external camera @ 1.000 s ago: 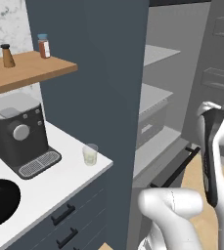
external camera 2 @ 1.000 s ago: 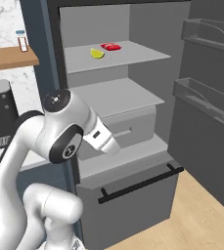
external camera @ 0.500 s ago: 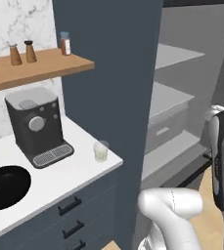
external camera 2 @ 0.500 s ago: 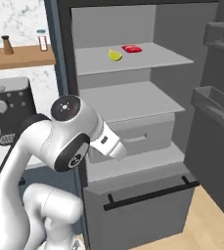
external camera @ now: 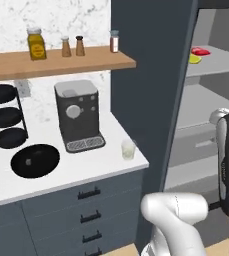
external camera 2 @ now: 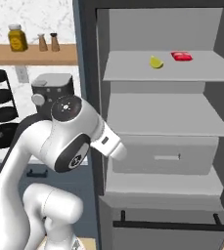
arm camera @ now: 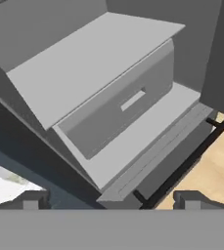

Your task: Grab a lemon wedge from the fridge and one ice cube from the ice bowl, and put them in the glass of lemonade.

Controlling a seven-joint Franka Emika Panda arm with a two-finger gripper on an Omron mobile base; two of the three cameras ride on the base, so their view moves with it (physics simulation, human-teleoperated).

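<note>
My jaws are spread wide and hold nothing, pointed down at the fridge's drawer and lower shelf. The lemon wedge sits high on the top shelf, just beside a red item, well above where my hand is aimed. Likely risks: reaching up from this low pose, my arm could clip the middle shelf edge or the fridge side wall; the wedge is tiny, so the fingers may close on air or nudge it toward the back, or bump the red item. The glass of lemonade stands near the desk corner next to the fridge wall, so a wide swing back could knock it. The ice bowl lies flat to the left of the coffee machine; I can make out the ice cube in it. The desk is white over dark drawers, with a black tiered rack at the marble wall, a wooden shelf with a jar and shakers above, and light wood floor by the fridge.
</note>
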